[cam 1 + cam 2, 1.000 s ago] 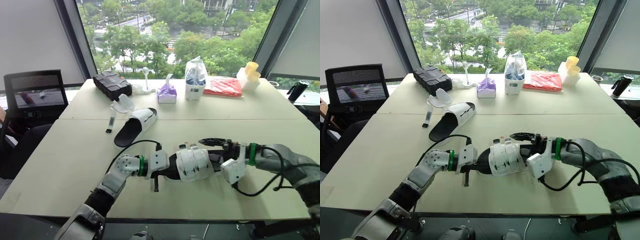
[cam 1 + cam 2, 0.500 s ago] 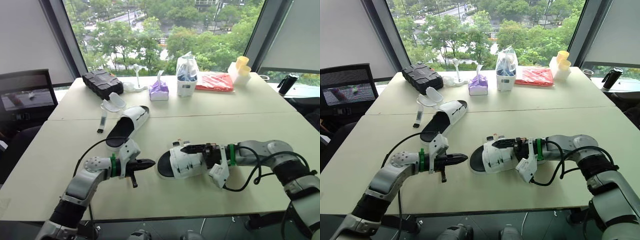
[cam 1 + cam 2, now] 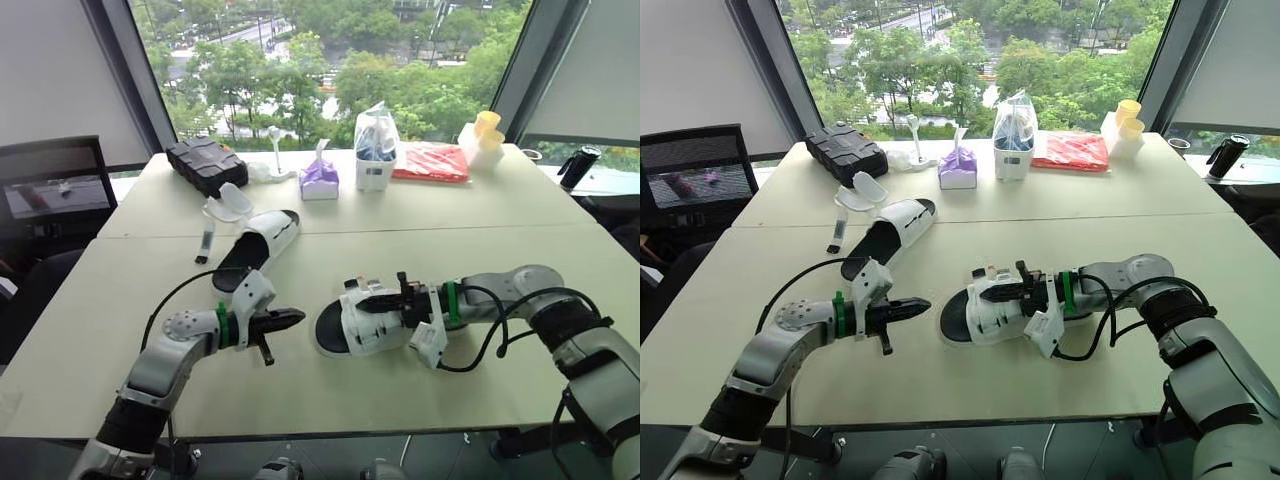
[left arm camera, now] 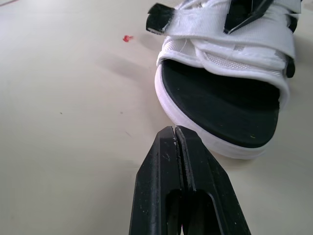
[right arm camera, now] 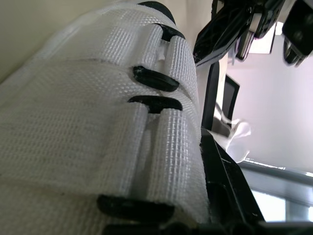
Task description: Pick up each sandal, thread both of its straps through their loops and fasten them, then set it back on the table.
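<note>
Sandal one (image 3: 362,322) lies sole-down on the near half of the desk (image 3: 480,250), its open black footbed end turned to 9 o'clock and its strapped upper toward 3 o'clock. The white straps (image 5: 98,127) run across the upper and pass through black loops (image 5: 155,79). They lie flat and close together, so both look threaded and pressed down, though how firmly they hold cannot be judged.

The right tool (image 3: 992,291) reaches in from 3 o'clock to the strapped upper, probably to lift the shoe off the desk. Whether it is spread or pinching the upper I cannot tell, since the upper crowds its wrist view.

The left tool (image 3: 296,317) is pressed together on nothing and hangs just off the footbed end at 9 o'clock, apart from the shoe. It points at the rim of the sole, placed as if waiting to brace the shoe or to move elsewhere.

The second sandal (image 3: 256,246) sits at about 10 o'clock from the first, nearer the left arm. A loose strap (image 3: 203,245) trails off it toward 9 o'clock, so it seems to be unfastened. The first shoe seems nearly finished, and this one looks like the work remaining.

At 12 o'clock, along the far edge, stand a black case (image 3: 205,165), a purple tissue box (image 3: 320,183) and a clear bag (image 3: 375,150), well apart from both shoes.
</note>
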### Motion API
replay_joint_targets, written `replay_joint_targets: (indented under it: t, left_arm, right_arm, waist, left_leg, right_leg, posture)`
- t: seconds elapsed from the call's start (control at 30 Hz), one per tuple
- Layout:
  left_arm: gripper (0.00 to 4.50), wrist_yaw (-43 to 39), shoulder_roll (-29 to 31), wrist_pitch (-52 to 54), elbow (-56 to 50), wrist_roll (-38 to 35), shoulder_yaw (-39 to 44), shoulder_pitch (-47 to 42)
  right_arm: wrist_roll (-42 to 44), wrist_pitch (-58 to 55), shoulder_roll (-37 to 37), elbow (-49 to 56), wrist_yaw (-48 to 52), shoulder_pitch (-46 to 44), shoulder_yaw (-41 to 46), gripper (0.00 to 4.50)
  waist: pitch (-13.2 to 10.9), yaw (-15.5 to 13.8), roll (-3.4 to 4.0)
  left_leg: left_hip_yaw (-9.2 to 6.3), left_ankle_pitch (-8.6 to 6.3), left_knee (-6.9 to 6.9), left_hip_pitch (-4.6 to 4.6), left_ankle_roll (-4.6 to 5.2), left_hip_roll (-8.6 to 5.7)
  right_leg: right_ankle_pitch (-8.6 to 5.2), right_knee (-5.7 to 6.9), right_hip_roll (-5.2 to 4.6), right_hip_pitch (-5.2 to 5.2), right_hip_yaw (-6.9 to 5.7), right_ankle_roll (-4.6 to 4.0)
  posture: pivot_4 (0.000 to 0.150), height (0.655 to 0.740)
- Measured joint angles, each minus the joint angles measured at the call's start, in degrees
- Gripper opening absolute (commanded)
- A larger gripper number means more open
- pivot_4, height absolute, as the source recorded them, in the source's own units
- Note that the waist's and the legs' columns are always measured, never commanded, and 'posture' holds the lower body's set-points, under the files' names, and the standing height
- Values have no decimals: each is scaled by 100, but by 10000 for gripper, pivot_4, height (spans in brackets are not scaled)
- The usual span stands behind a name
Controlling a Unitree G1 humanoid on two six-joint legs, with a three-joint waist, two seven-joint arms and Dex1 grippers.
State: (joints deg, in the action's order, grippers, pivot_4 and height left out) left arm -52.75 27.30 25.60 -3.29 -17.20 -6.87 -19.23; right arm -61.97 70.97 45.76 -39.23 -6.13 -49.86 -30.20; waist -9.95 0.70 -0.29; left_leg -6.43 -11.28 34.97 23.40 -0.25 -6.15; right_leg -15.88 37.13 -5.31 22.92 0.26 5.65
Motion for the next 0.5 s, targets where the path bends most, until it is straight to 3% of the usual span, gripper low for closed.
replay_joint_targets:
  t: [0.13,0.3,0.5]
  left_arm:
    - [0,60,8,-151,86,-23,172,4]
    - [0,134,-75,-245,97,-21,153,54]
    - [0,221,-137,-376,148,40,129,19]
  right_arm:
    - [1178,-1301,-103,-357,966,139,501,867]
    - [1689,-3859,-518,-914,1594,-322,1052,867]
    - [1719,-6656,-1194,-2573,1028,-1631,1195,867]
  waist:
    - [-9,6,-2]
    - [-24,35,7]
    - [-29,31,12]
  left_leg:
    - [0,1,7,0,3,1]
    - [6,1,3,2,3,4]
    - [6,10,-27,9,-13,5]
  right_leg:
    - [1,-1,-1,-5,0,-1]
    - [6,3,0,5,4,-1]
    - [14,8,0,32,6,1]
  posture:
    - [1500,7400]
    - [1500,7400]
    - [1500,7400]
